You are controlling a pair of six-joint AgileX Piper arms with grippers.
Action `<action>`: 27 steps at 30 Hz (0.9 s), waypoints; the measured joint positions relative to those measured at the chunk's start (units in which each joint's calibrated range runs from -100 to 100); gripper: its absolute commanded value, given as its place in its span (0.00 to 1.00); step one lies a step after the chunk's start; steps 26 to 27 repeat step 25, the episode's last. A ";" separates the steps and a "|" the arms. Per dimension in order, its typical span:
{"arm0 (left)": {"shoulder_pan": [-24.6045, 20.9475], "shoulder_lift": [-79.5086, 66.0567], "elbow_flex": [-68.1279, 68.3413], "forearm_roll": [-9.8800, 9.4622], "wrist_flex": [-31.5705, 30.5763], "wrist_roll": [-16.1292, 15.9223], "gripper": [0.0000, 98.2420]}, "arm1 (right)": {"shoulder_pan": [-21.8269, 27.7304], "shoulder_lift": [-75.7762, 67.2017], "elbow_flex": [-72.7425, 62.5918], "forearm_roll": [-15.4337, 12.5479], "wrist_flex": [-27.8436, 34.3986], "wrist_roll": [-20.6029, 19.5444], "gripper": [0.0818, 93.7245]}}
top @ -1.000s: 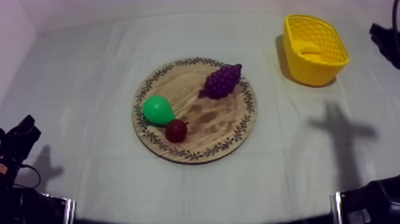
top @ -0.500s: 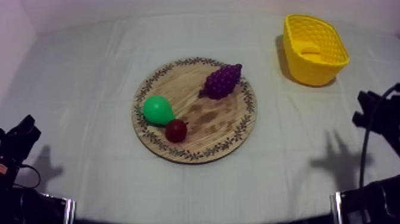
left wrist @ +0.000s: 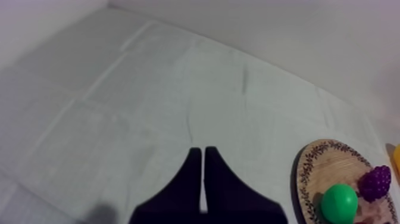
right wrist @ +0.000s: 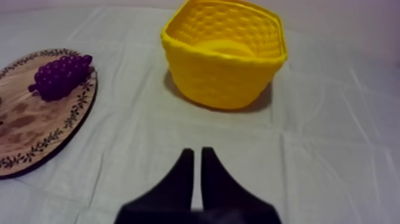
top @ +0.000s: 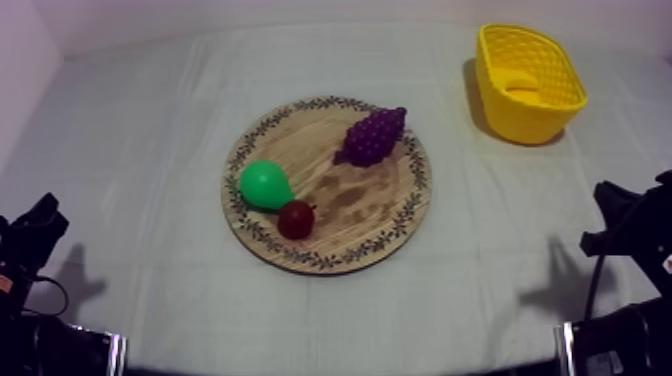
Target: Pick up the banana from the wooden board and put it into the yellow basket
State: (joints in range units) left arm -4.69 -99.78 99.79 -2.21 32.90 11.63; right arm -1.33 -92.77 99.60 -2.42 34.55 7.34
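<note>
Top view: a round wooden board [top: 350,200], its grain brown and its rim printed with a dark leafy pattern, lies in the middle of the surface [top: 150,150]. The surface is covered by a grey-white cloth with soft creases. On the board a smooth green pear [top: 265,185] sits at the left. A glossy small red fruit [top: 296,218] is just beside it on the near side, and a knobbly purple bunch of grapes [top: 373,135] lies toward the far right. The yellow basket [top: 515,120], with dimpled woven-look walls, stands at the far right. The banana [top: 520,82] shows as a smooth curved shape inside it. The left arm [top: 30,240] rests at the near left and the right arm [top: 625,215] at the near right. Pale walls border the far and left edges.

Left wrist view: the left jaws lie together as a narrow wedge holding nothing, above bare cloth. The board, pear [left wrist: 339,202] and grapes [left wrist: 376,182] lie off to the right.

Right wrist view: the right jaws are pressed together and empty over the cloth. The basket [right wrist: 220,83] with the banana [right wrist: 223,47] stands beyond them, and the grapes [right wrist: 59,76] sit on the board [right wrist: 24,131] to the left.
</note>
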 measured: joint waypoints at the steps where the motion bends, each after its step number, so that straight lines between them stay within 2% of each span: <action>1: 0.00 0.00 0.00 0.00 0.00 0.00 0.00 | -0.09 -0.73 0.06 0.30 1.18 -0.76 0.01; 6: 0.00 0.00 0.00 0.00 0.00 0.00 0.00 | -0.21 -2.65 0.05 0.90 3.83 -1.91 0.00; 13: 0.00 0.00 0.00 0.00 0.00 0.00 0.00 | -0.37 -2.86 0.05 1.09 3.84 2.02 0.00; 27: 0.00 0.00 0.00 0.00 0.00 0.00 0.00 | -0.42 -2.86 0.05 1.09 3.84 2.18 0.00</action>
